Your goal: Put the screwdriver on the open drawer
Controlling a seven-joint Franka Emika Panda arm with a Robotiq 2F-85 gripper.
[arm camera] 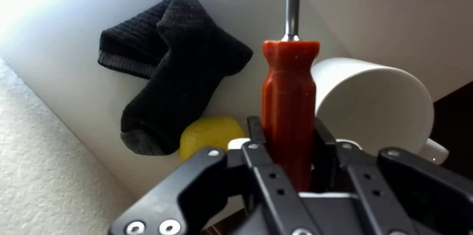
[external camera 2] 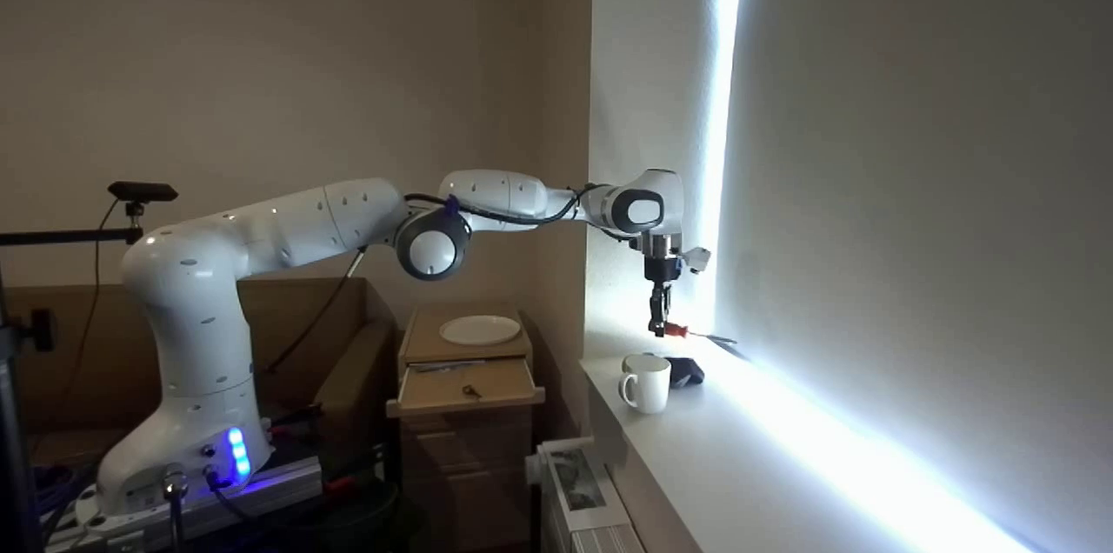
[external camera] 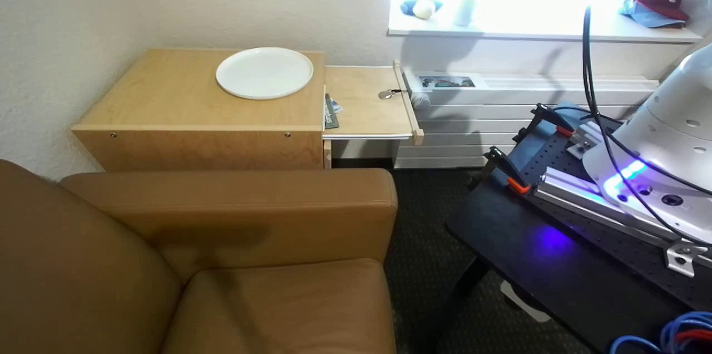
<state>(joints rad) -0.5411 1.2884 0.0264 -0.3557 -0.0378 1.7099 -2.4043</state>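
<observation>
The screwdriver has an orange-red handle (arm camera: 290,91) and a grey metal shaft. My gripper (arm camera: 290,128) is shut on the handle in the wrist view, with the shaft pointing away from the fingers. In an exterior view, the gripper (external camera 2: 659,329) holds the screwdriver (external camera 2: 676,329) roughly level above the window sill. The open drawer (external camera: 361,114) juts from the wooden cabinet in both exterior views; its front part also shows here (external camera 2: 509,386). A small metal key-like piece (external camera: 386,94) and a dark grey flat piece (external camera: 331,113) lie in the drawer.
Below the gripper on the sill (external camera 2: 739,449) are a white mug (arm camera: 377,109), a dark sock (arm camera: 184,54) and a yellow object (arm camera: 210,133). A white plate (external camera: 265,73) lies on the cabinet top (external camera: 178,92). A radiator (external camera: 461,126) stands beside the drawer. A brown sofa (external camera: 233,198) is near the cabinet.
</observation>
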